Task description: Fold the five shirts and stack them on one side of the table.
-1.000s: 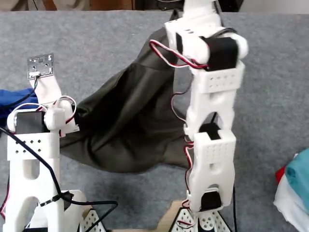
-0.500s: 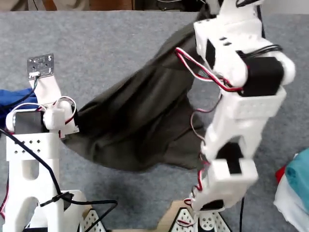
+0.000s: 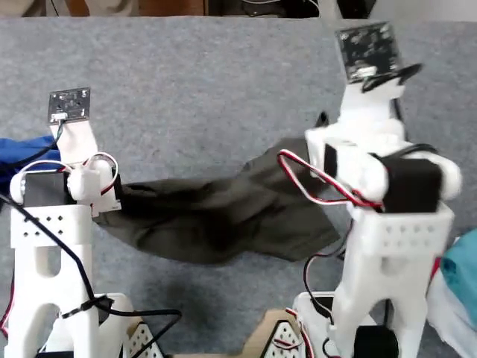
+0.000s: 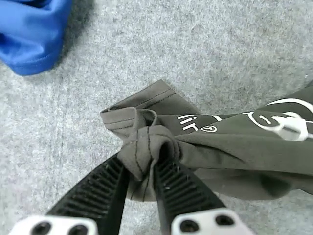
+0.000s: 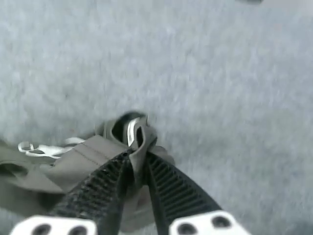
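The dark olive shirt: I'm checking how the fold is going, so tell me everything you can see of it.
The dark olive shirt looks like thin, smooth fabric, with a stitched hem and white print on it. It is drawn out in a low, wrinkled band across the grey table between the two arms. The left claw is shut on a bunched corner at one end, and the right claw is shut on a pinched fold at the other. It is not yet folded flat.

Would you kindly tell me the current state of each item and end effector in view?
left end effector: shut on a corner of the olive shirt.
right end effector: shut on the olive shirt's edge.
olive shirt: unfolded, bunched, stretched between both end effectors.
blue shirt: crumpled, lying loose.
teal garment: lying loose, unheld.
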`<state>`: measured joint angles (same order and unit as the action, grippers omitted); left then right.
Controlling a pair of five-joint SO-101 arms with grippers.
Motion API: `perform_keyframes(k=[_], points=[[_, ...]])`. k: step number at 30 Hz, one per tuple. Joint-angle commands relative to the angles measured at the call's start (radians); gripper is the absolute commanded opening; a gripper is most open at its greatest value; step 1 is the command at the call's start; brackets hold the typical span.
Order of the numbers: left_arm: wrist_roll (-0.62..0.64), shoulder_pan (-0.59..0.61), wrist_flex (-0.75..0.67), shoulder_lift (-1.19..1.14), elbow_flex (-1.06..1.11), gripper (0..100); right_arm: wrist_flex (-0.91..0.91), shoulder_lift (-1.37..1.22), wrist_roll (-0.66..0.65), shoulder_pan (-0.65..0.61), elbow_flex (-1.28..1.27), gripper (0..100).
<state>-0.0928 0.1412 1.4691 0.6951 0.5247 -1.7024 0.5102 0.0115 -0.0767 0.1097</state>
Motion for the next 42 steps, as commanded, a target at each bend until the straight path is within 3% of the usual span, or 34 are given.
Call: perform_keyframes(k=[1,9,14,16,23,30,36,42], points=[[-0.029,0.005,-0.103,0.004,0.078,2,0.118,0.025,0.008,0.019,-0.208,0.5],[-0.034,0.003,-0.483,0.004,0.377,2,0.497,0.025,-0.002,0.021,-0.590,0.5],[-0.035,0.003,-0.589,0.004,0.459,2,0.649,0.025,-0.098,0.021,-0.734,0.9],[-0.035,0.003,-0.588,0.004,0.459,2,0.651,0.025,-0.115,0.022,-0.753,3.5],[-0.035,0.006,-0.586,0.007,0.454,2,0.626,0.033,-0.120,0.036,-0.682,30.9],[-0.035,0.008,-0.591,0.013,0.454,2,0.582,-0.021,-0.112,0.016,-0.464,24.9],[-0.058,0.006,-0.592,0.005,0.454,2,0.612,-0.318,-0.052,0.021,-0.387,19.8],[-0.103,0.025,-0.586,0.005,0.454,2,0.359,-0.512,0.029,0.099,-0.166,19.6]])
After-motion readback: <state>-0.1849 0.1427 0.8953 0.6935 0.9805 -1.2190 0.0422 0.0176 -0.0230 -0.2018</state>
